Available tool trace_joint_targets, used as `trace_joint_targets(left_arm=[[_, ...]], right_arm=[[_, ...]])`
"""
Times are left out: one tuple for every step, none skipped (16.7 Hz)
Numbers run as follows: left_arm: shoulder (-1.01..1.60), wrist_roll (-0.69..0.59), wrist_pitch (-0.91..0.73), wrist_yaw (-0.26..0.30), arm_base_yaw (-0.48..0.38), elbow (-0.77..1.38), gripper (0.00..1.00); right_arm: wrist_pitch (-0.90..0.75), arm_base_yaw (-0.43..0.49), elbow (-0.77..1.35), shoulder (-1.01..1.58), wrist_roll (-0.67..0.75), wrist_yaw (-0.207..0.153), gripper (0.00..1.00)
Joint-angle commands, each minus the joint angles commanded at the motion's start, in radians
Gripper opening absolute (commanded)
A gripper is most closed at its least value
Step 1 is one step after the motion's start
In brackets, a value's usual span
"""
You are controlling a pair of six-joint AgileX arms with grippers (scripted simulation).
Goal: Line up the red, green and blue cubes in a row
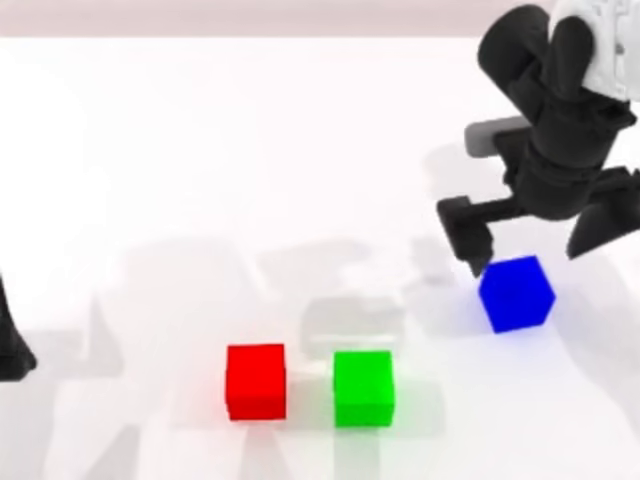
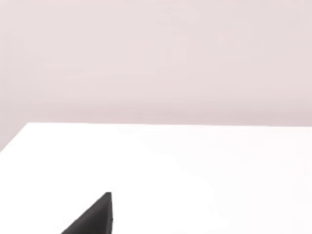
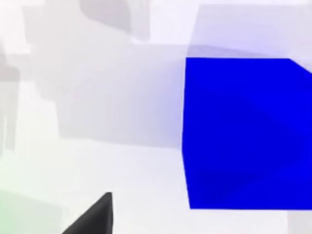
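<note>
**A:** Start with the biggest thing you have in front of you. What is it?

**B:** Your white table (image 1: pixel 200 150), which fills nearly all of the top view. After that comes your right arm (image 1: pixel 560 110), reaching in from the top right corner, dark and bulky. Your left arm (image 1: pixel 12 345) is only a dark sliver at the left edge, parked well away from the cubes.

**A:** And the right gripper?

**B:** Your right gripper (image 1: pixel 530 245) hangs over the right part of the table with its fingers spread wide, one finger (image 1: pixel 470 235) to the left and the other near the right edge. Nothing is held between them. The blue cube (image 1: pixel 516 293) sits just below and between them in the top view, turned a little askew; whether the left fingertip touches its corner you cannot tell. In the right wrist view the same cube (image 3: pixel 246 134) fills much of the picture, resting on the table.

**A:** Where are the other two?

**B:** The red cube (image 1: pixel 256 381) and the green cube (image 1: pixel 363 387) stand side by side near the front centre, red on the left, apart by a narrow gap and squarely aligned. The blue cube lies to their right and farther back, off their line.

**A:** The left gripper?

**B:** Your left wrist view gives only one dark fingertip (image 2: pixel 95 217) over bare table, so you cannot tell its state.
</note>
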Motion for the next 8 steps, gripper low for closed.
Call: trace_joint_targets(left_arm=[[0.000,0.000,0.000,0.000,0.000,0.000,1.00],[0.000,0.000,0.000,0.000,0.000,0.000,1.00],[0.000,0.000,0.000,0.000,0.000,0.000,1.00],[0.000,0.000,0.000,0.000,0.000,0.000,1.00],[0.000,0.000,0.000,0.000,0.000,0.000,1.00],[0.000,0.000,0.000,0.000,0.000,0.000,1.00],[0.000,0.000,0.000,0.000,0.000,0.000,1.00],[0.000,0.000,0.000,0.000,0.000,0.000,1.00]], right_arm=[[0.001,-0.004,-0.001,0.000,-0.005,0.000,1.00],[0.001,-0.004,-0.001,0.000,-0.005,0.000,1.00],[0.001,-0.004,-0.001,0.000,-0.005,0.000,1.00],[-0.001,0.000,0.002,0.004,-0.004,0.001,1.00],[0.002,0.000,0.000,0.005,-0.004,0.001,1.00],[0.015,-0.001,-0.008,0.009,-0.003,0.000,1.00],[0.038,-0.001,-0.023,0.017,-0.003,0.000,1.00],[0.069,-0.002,-0.042,0.028,-0.002,0.000,1.00]])
